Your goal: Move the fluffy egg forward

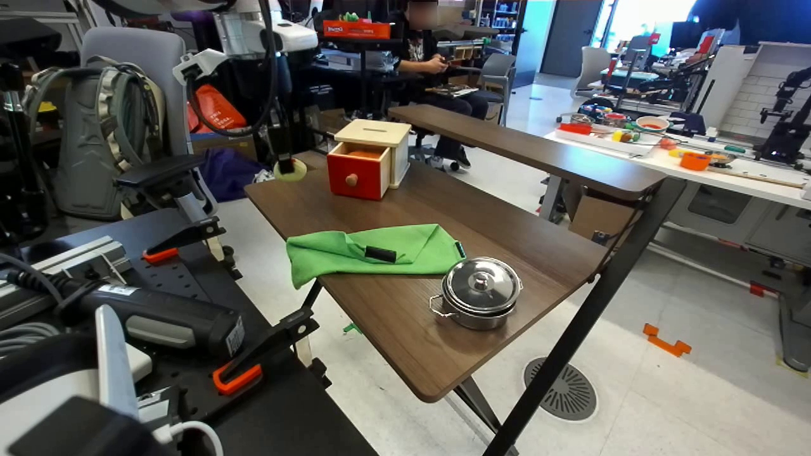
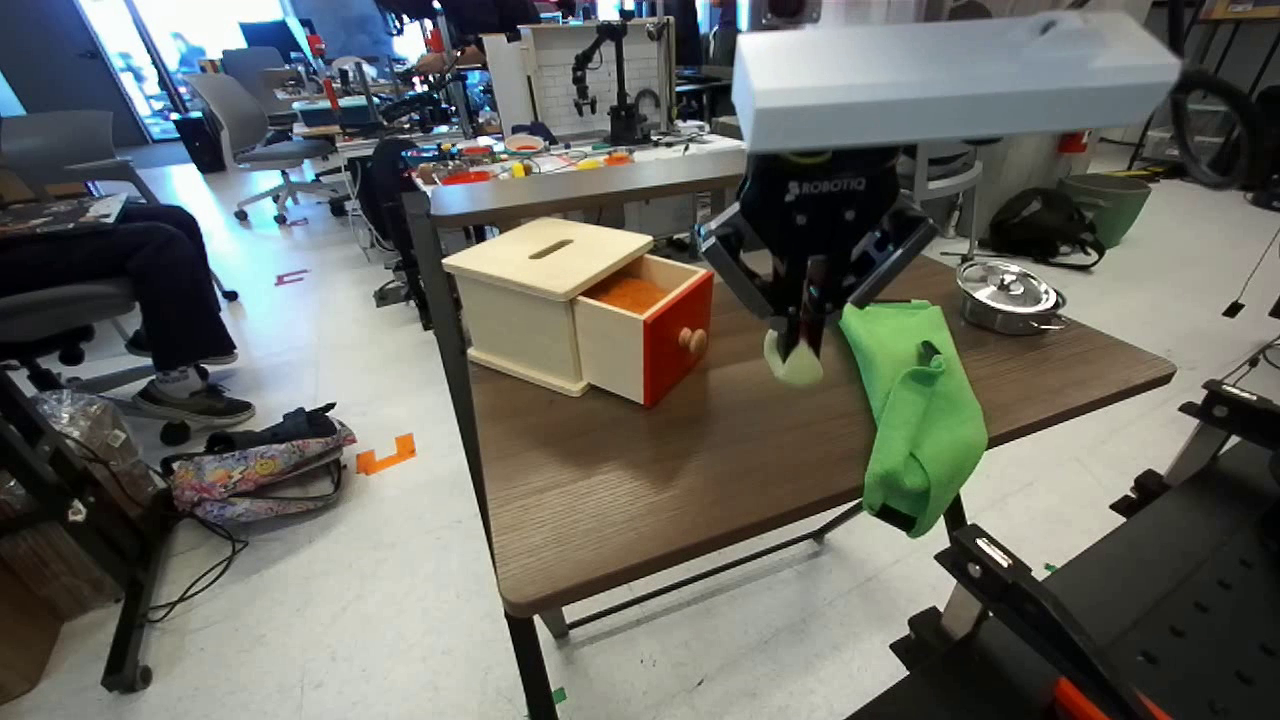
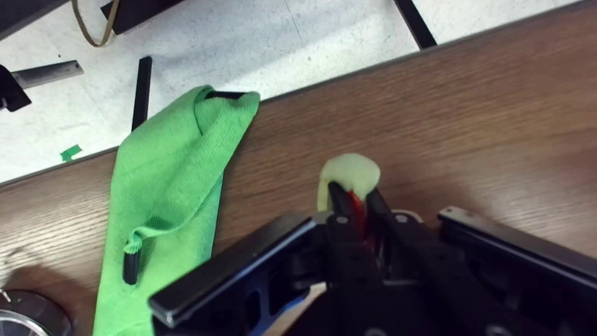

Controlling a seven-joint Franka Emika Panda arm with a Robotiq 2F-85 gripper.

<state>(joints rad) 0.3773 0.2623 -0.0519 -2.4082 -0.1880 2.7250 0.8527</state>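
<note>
Overall, a dark-brown wood-grain counter (image 2: pixel 690 490) with rounded corners stands on a black metal frame (image 1: pixel 584 316) over a pale, glossy floor (image 2: pixel 350 610); a narrow raised brown shelf (image 1: pixel 526 147) runs along its far side. In both exterior views the counter carries a pale-wood box (image 2: pixel 530 310) with a red-fronted drawer (image 2: pixel 675 345) pulled partly out, a folded bright-green cloth (image 2: pixel 915 420) overhanging an edge, and, just beside the cloth, a lidded round metal pot (image 1: pixel 478 288). In an exterior view, a black perforated cart top (image 1: pixel 285 405) fills the near left, a seated person in dark clothing (image 1: pixel 421 76) occupies the far side, and a white-topped workbench (image 1: pixel 659 157) with an orange container (image 1: pixel 695 163) stands at far right.

The fluffy egg (image 2: pixel 798 371), a small, pale cream-yellow, soft-looking rounded piece, is suspended above the counter between box and cloth. A black two-fingered gripper (image 2: pixel 800 342), directed straight down, has it pinched in its fingertips. In an exterior view the egg's rounded edge faces downward, a thin rim curls up at left, and the long axis slants from upper left to lower right. In the wrist view, its rounded lobe projects past the fingertips and a narrow strip runs back beside one finger. A red patch (image 3: pixel 357 205) shows between the fingers; its source cannot be told.
</note>
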